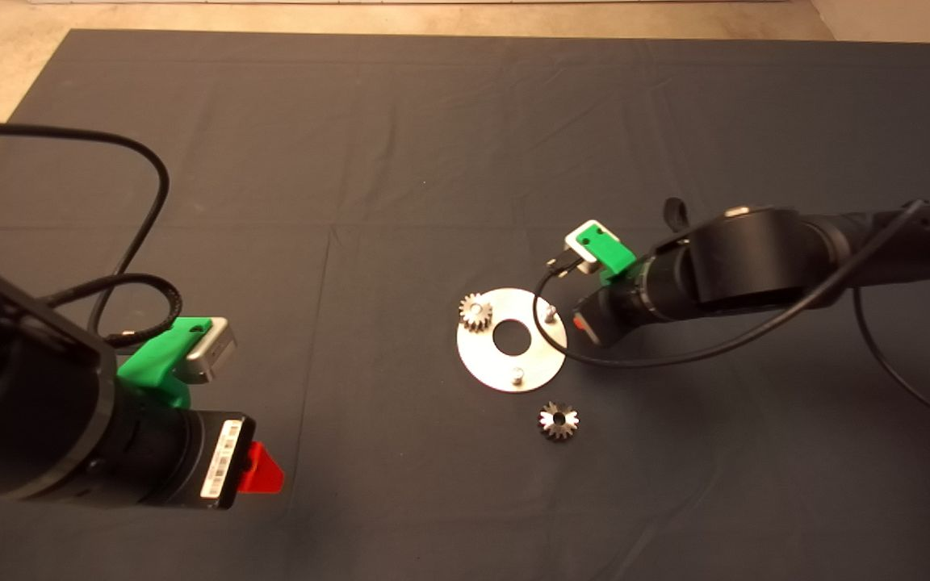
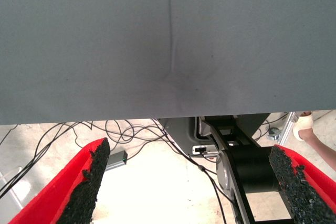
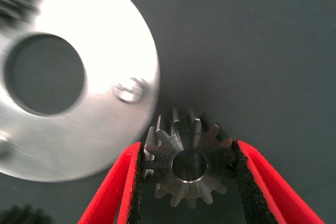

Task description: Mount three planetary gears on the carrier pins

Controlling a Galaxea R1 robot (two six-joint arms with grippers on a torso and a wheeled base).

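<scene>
A round silver disc (image 1: 511, 339) lies mid-mat with its carrier pins upright. One planetary gear (image 1: 475, 312) sits on the disc's left pin. The pin (image 1: 550, 311) on the right and the near pin (image 1: 517, 374) are bare. A second gear (image 1: 559, 420) lies loose on the mat just in front of the disc. My right gripper (image 1: 586, 327) hovers at the disc's right edge. In the right wrist view it (image 3: 189, 148) is shut on a third gear (image 3: 189, 177), just off the disc's rim (image 3: 79, 145) and close to a bare pin (image 3: 128, 90). My left gripper (image 1: 259, 468) waits open at the lower left.
The dark mat (image 1: 400, 161) spreads around the disc. The left wrist view shows the mat's edge, cables on the floor (image 2: 131, 135) and a person's foot (image 2: 304, 124) beyond it. A black cable (image 1: 675, 355) loops from my right wrist over the mat.
</scene>
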